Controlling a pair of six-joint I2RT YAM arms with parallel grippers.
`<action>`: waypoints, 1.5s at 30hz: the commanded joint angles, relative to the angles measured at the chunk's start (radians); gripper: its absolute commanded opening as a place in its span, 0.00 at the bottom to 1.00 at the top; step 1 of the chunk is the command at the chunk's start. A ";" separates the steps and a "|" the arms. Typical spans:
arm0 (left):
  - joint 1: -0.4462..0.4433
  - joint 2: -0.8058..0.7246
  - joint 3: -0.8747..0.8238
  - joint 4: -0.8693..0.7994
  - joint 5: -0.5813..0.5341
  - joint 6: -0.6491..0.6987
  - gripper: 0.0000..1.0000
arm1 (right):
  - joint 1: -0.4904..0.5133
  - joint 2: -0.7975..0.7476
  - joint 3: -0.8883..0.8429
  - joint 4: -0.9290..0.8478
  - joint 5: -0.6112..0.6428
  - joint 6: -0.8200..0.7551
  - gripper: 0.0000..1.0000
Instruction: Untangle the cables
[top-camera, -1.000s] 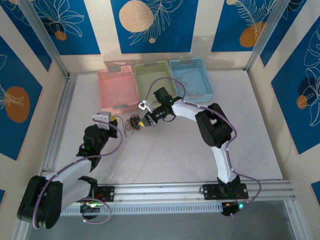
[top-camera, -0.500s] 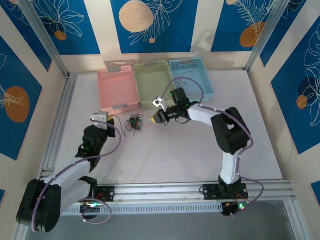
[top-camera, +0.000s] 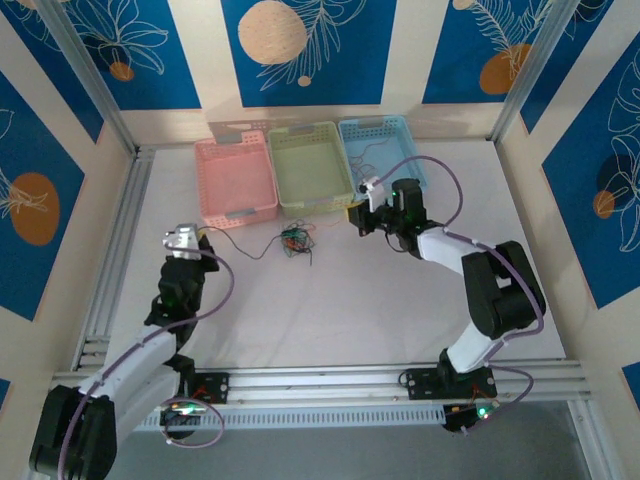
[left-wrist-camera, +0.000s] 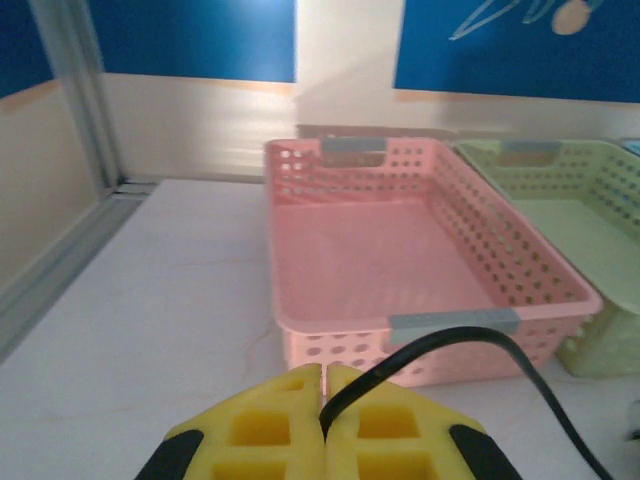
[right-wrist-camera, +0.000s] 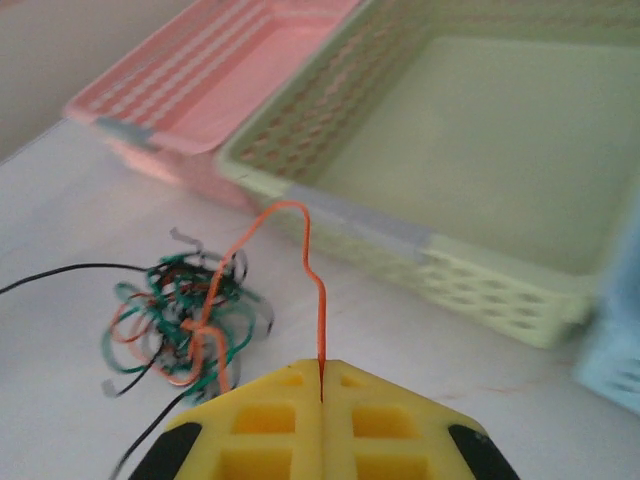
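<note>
The cables form a small clump (top-camera: 295, 240) of green, red, brown and dark wires on the white table, in front of the green basket. My left gripper (top-camera: 206, 236) stands to the clump's left, shut on a black cable (left-wrist-camera: 470, 340) that runs from its yellow fingertips (left-wrist-camera: 290, 400) toward the clump. My right gripper (top-camera: 354, 214) is to the clump's right, shut on an orange cable (right-wrist-camera: 318, 300) that arches up and back down into the clump (right-wrist-camera: 180, 315).
Three perforated baskets stand in a row at the back: pink (top-camera: 205, 185), green (top-camera: 310, 203) and blue (top-camera: 415, 160). The blue one holds a thin wire. Aluminium rails border the table on the left and near sides. Open table lies in front of the clump.
My right gripper has swung right and back toward the green and blue baskets with the orange cable. The left gripper has drawn left with the black cable. The clump shifted right.
</note>
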 joint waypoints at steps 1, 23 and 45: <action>-0.005 -0.042 -0.032 -0.002 -0.145 -0.026 0.00 | -0.022 -0.032 -0.020 0.098 0.228 0.054 0.00; 0.000 -0.179 -0.086 -0.029 -0.333 -0.076 0.00 | -0.280 -0.197 -0.194 0.047 0.747 0.437 0.00; 0.020 -0.275 -0.117 -0.067 -0.453 -0.109 0.00 | -0.414 -0.223 -0.153 -0.278 1.014 0.734 0.00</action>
